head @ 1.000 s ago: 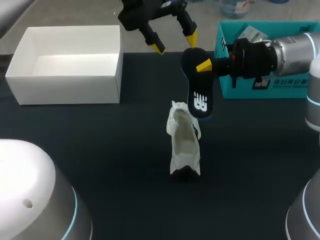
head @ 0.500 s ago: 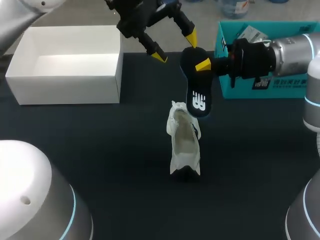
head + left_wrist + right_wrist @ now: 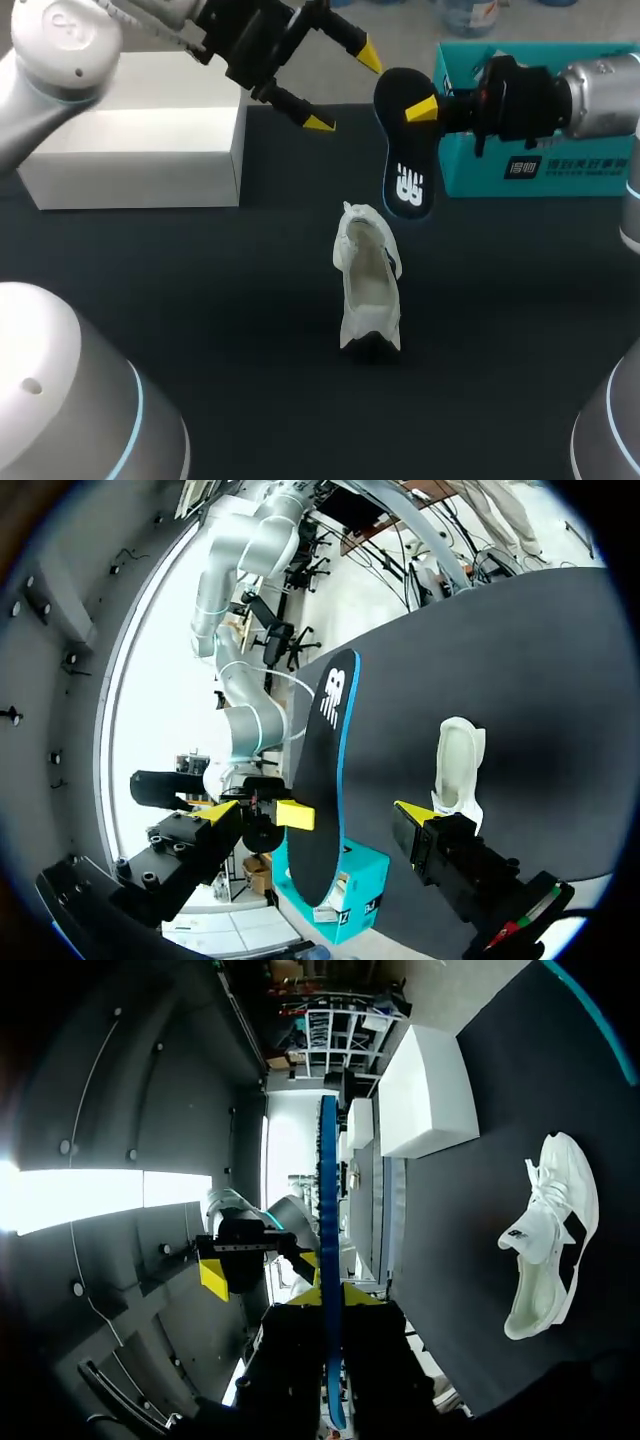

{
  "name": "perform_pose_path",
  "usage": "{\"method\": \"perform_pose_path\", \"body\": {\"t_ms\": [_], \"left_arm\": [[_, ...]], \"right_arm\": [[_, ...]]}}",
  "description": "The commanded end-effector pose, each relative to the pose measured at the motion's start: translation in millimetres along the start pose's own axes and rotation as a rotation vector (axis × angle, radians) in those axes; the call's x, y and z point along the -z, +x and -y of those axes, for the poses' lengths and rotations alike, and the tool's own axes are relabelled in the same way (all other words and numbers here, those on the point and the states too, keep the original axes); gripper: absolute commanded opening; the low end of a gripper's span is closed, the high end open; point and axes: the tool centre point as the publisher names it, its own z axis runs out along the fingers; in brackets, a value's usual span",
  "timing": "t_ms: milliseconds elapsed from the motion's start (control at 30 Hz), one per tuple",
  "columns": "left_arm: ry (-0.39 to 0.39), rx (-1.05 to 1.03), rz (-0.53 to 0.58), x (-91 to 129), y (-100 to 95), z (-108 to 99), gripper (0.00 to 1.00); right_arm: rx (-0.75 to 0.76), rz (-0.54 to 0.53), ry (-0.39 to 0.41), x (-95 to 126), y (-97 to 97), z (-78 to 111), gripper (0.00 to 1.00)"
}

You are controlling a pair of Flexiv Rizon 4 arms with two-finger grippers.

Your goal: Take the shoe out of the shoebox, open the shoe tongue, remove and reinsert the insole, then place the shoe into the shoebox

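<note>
The white shoe lies out of the box near the middle of the dark surface, its opening showing from above. The white shoebox stands well apart from it, toward the far left corner, with its top open.

The right claw comes in from the right and grips the black insole near 1 end, its 2 fingers pressing on the insole's flat faces. The insole hangs in the air past the far end of the shoe, its free end pointing down toward the shoe without touching it. A white logo shows on that lower end. In the right wrist view the insole stands edge-on between that claw's yellow tips, a thin blue line.

The left claw comes in from the left over the shoebox's right end, its 2 fingers spread wide and holding nothing. 1 yellow tip sits just beside the held end of the insole, and the other points down at the surface. In the left wrist view the insole stands ahead of this claw, framed by its 2 fingers, with the shoe off to 1 side.

A teal box sits at the far right of the surface, behind the right claw.
</note>
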Motion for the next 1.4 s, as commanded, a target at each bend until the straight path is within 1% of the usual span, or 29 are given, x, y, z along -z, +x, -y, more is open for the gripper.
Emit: {"method": "perform_pose_path", "body": {"t_ms": [33,133,200,267,300,567,700,800,833,867,900,933,967,1000,1067,1167,1233,1300,1333,1367,1400], "left_arm": [[-0.036,-0.008,0.431,-15,8.1,2,1.00],[-0.025,-0.083,0.469,-23,8.8,-1,1.00],[-0.016,-0.107,0.516,-26,9.0,-3,1.00],[-0.024,-0.105,0.516,-31,8.7,-5,1.00],[-0.019,-0.087,0.492,-34,8.1,-5,1.00],[-0.019,-0.087,0.492,-34,8.1,-5,1.00],[-0.019,-0.087,0.492,-34,8.1,-5,1.00],[-0.080,-0.114,0.526,-37,9.7,-11,1.00],[-0.086,-0.141,0.521,-38,9.9,-13,1.00],[-0.097,-0.158,0.545,-39,9.5,-15,1.00],[-0.112,-0.169,0.554,-40,8.8,-17,0.94],[-0.120,-0.179,0.560,-41,8.3,-20,0.56],[-0.121,-0.185,0.575,-41,7.4,-21,0.49],[-0.124,-0.188,0.587,-42,6.3,-22,0.45],[-0.122,-0.183,0.591,-43,5.7,-24,0.41],[-0.109,-0.171,0.605,-45,5.5,-26,0.41],[-0.109,-0.162,0.620,-47,4.9,-27,0.43],[-0.112,-0.166,0.630,-51,2.7,-28,0.42],[-0.115,-0.166,0.637,-53,2.1,-29,0.38],[-0.119,-0.166,0.645,-54,0.8,-29,0.30],[-0.118,-0.167,0.644,-56,0.1,-29,0.24]], "right_arm": [[0.002,-0.011,-0.001,-5,-0.4,-2.4,0.00],[0.005,-0.028,0.000,-8,0.4,-3.0,0.00],[0.008,-0.034,-0.001,-9,1.4,-3.0,0.00],[0.009,-0.037,-0.001,-9,1.6,-3.0,0.00],[0.009,-0.038,-0.001,-9,1.5,-3.0,0.00],[0.004,-0.034,-0.014,-1,0.1,0.6,0.00],[0.002,-0.036,-0.017,-2,-0.9,0.2,0.00],[0.001,-0.039,-0.012,-5,-0.1,0.0,0.00],[0.000,-0.040,-0.010,-5,0.1,-0.2,0.00],[-0.001,-0.041,-0.008,-6,0.1,-0.6,0.00],[-0.001,-0.042,-0.007,-6,0.2,-0.8,0.00],[-0.003,-0.043,-0.006,-7,0.0,-0.9,0.00],[-0.004,-0.044,-0.005,-8,-0.2,-0.9,0.00],[-0.005,-0.045,-0.004,-8,-0.6,-1.0,0.00],[-0.007,-0.049,-0.005,-9,-1.1,-0.8,0.00],[-0.008,-0.052,-0.006,-9,-1.1,-0.7,0.00],[-0.009,-0.053,-0.007,-10,-0.9,-0.4,0.00],[-0.009,-0.054,-0.008,-11,-0.8,-0.4,0.00],[-0.010,-0.055,-0.009,-11,-0.9,-0.4,0.00],[-0.010,-0.056,-0.010,-12,-1.0,-0.4,0.00],[-0.011,-0.057,-0.010,-12,-1.1,-0.4,0.00]]}}
